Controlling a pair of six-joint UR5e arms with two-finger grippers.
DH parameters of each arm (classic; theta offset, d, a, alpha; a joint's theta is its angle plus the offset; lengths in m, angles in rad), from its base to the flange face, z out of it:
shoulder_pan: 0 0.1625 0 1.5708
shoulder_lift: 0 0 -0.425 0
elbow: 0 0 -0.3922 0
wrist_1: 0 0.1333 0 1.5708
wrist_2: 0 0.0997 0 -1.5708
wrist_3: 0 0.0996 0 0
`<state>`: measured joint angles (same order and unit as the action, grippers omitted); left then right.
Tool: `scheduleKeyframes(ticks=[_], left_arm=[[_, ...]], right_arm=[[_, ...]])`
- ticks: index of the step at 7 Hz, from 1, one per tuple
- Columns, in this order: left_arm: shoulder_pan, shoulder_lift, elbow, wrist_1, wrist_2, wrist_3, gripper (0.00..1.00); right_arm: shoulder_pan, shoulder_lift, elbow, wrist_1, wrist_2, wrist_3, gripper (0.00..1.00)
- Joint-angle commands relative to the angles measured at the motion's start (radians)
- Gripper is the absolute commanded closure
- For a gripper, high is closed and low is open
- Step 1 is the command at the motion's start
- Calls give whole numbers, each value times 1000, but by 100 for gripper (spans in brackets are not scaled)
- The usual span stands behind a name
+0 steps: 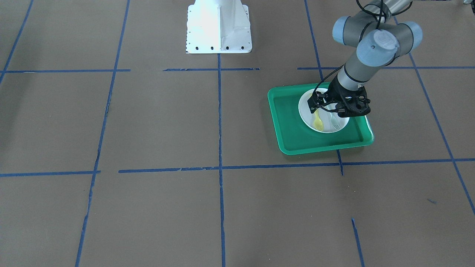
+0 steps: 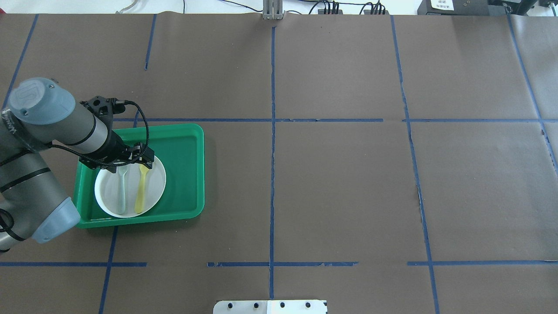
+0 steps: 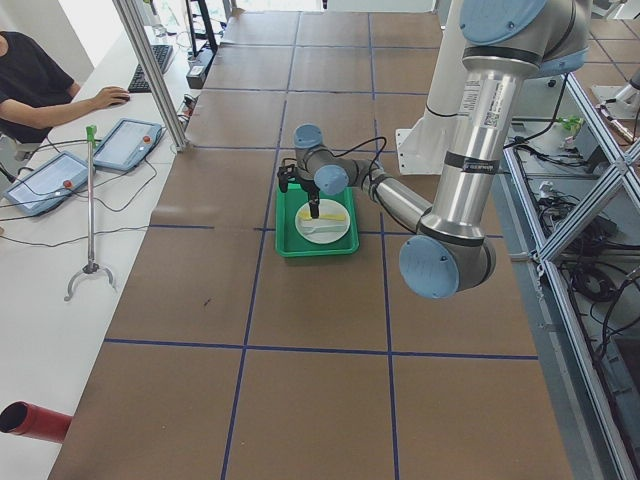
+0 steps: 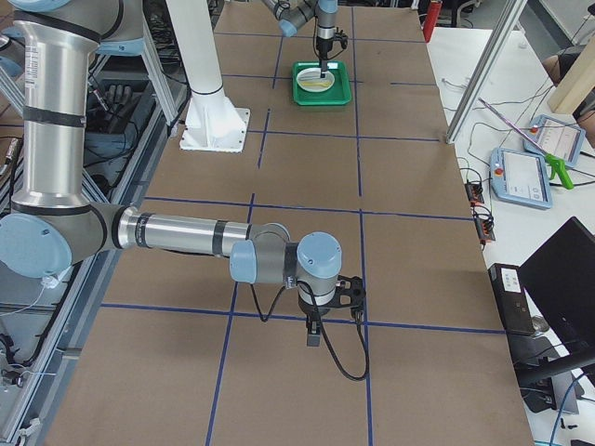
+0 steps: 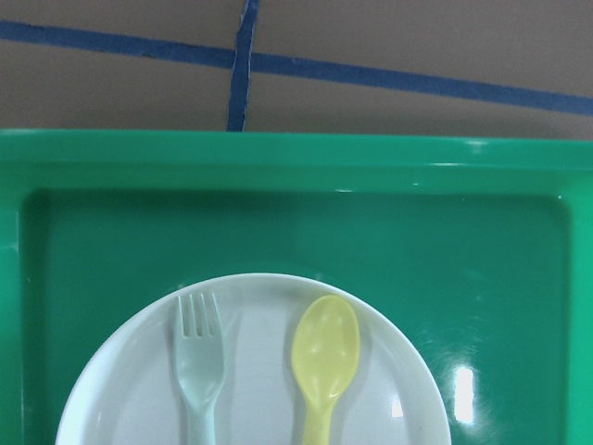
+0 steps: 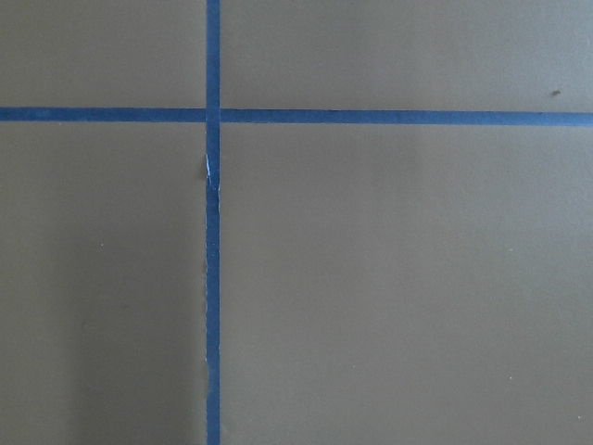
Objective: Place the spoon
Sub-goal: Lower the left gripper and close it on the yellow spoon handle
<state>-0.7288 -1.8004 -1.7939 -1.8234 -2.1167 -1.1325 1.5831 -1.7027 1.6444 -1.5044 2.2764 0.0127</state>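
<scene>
The pale yellow spoon (image 1: 318, 122) lies flat on the white plate (image 1: 305, 111), beside a translucent grey fork (image 1: 336, 122). The plate sits in a green tray (image 1: 289, 122). From overhead, the spoon (image 2: 140, 192) lies right of the fork (image 2: 121, 192). My left gripper (image 1: 326, 109) hangs over the handle ends; its fingers look spread and hold nothing. The left wrist view shows the spoon bowl (image 5: 325, 352) and fork tines (image 5: 199, 357) resting on the plate (image 5: 259, 371). My right gripper (image 4: 313, 330) hovers over bare table far from the tray; it is open.
The robot's white base (image 1: 219, 27) stands at the table's middle edge. Blue tape lines (image 2: 272, 131) divide the brown table into squares. The operators' bench with tablets (image 3: 125, 140) and a seated person (image 3: 30, 75) runs along the far side.
</scene>
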Motion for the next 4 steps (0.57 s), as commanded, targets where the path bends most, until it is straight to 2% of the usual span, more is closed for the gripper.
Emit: scheduleKeyframes(ticks=[1, 2, 4], left_arm=[[16, -4, 34, -29, 3, -1, 12], [20, -5, 44, -31, 3, -1, 18], [35, -7, 57, -45, 3, -1, 18]], right_arm=[[0, 0, 0, 0, 0, 1, 0], [0, 0, 0, 0, 0, 1, 0], [0, 0, 0, 0, 0, 1, 0]])
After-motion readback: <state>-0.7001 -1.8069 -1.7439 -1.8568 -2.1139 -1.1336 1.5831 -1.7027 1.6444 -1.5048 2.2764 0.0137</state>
